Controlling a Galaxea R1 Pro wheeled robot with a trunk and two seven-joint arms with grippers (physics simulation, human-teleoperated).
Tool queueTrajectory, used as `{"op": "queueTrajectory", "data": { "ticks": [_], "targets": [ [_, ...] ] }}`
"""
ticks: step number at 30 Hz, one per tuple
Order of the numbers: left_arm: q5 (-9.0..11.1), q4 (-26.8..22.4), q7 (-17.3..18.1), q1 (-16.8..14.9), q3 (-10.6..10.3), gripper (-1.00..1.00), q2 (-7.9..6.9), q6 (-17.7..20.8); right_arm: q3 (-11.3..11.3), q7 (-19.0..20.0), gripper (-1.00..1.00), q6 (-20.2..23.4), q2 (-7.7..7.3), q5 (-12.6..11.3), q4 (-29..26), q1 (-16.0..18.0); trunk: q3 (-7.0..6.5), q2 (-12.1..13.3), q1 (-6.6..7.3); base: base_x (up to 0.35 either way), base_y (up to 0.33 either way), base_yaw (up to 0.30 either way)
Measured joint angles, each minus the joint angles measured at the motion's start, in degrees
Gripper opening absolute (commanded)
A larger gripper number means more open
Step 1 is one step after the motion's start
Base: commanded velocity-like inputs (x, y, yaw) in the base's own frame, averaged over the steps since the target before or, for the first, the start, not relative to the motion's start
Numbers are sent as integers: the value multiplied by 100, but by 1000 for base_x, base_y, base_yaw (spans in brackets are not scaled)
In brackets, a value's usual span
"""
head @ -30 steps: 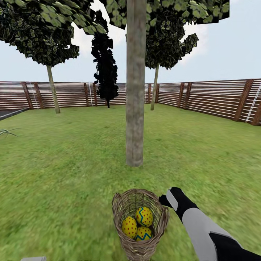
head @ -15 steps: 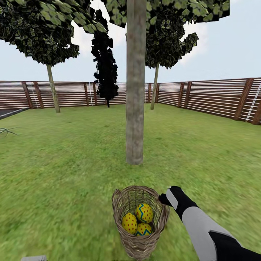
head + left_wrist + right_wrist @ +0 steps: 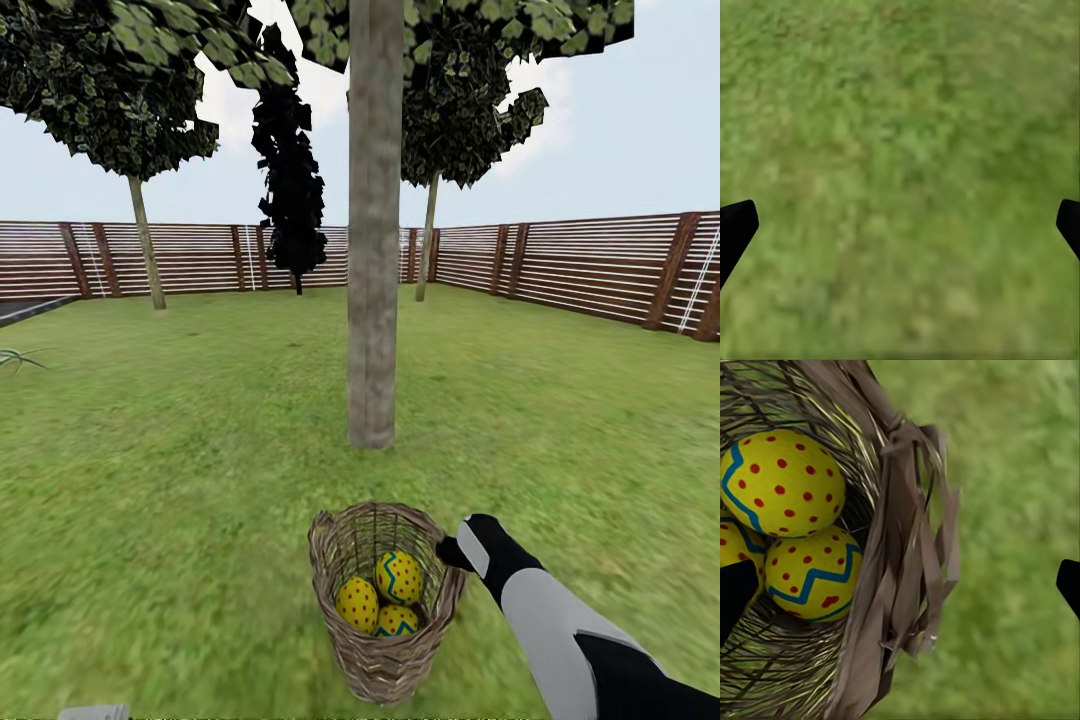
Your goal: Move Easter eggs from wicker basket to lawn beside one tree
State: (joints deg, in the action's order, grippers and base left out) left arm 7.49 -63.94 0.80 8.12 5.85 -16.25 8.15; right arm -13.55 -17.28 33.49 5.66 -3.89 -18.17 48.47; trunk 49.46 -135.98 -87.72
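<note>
In wicker basket point(image 3: 385, 640), three Easter eggs point(image 3: 382, 600), tree point(image 3: 374, 300) behind

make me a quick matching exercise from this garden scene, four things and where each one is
Things:
1. Easter eggs
2. wicker basket
3. right hand
4. slatted wooden fence

Places:
A. at the basket's right rim
B. along the far edge of the lawn
C. on the grass in front of the nearest tree trunk
D. inside the basket

Pairs: 1-D, 2-C, 3-A, 4-B
</note>
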Motion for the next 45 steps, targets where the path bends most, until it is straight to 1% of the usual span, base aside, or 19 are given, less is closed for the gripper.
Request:
{"op": "queueTrajectory", "data": {
  "ticks": [15,18,21,25,29,34,45],
  "targets": [
    [8,-8,-1,-1,0,100,0,52,0,0,100,-1,-3,1,10,85,269,-602,-330,0,0,0],
    [4,-9,-4,-4,0,100,0,59,0,0,100,-1,0,2,14,113,270,-603,-330,0,0,0],
    [3,-9,-5,-4,0,100,0,59,0,0,100,-1,1,1,15,121,323,-722,-395,0,0,0],
    [4,-9,-6,-3,0,100,0,61,0,0,100,-1,2,0,16,130,412,-728,-407,0,0,0],
    [3,-9,-8,-3,0,100,0,66,0,0,100,-1,7,0,16,133,412,-729,-406,0,0,0],
    [4,-14,-6,-1,0,100,0,83,0,0,100,-1,9,0,16,134,522,-735,-420,0,0,0],
    [0,-34,-8,-1,0,100,0,88,0,0,100,2,10,0,16,131,523,-735,-419,0,0,0]
  ]
}}
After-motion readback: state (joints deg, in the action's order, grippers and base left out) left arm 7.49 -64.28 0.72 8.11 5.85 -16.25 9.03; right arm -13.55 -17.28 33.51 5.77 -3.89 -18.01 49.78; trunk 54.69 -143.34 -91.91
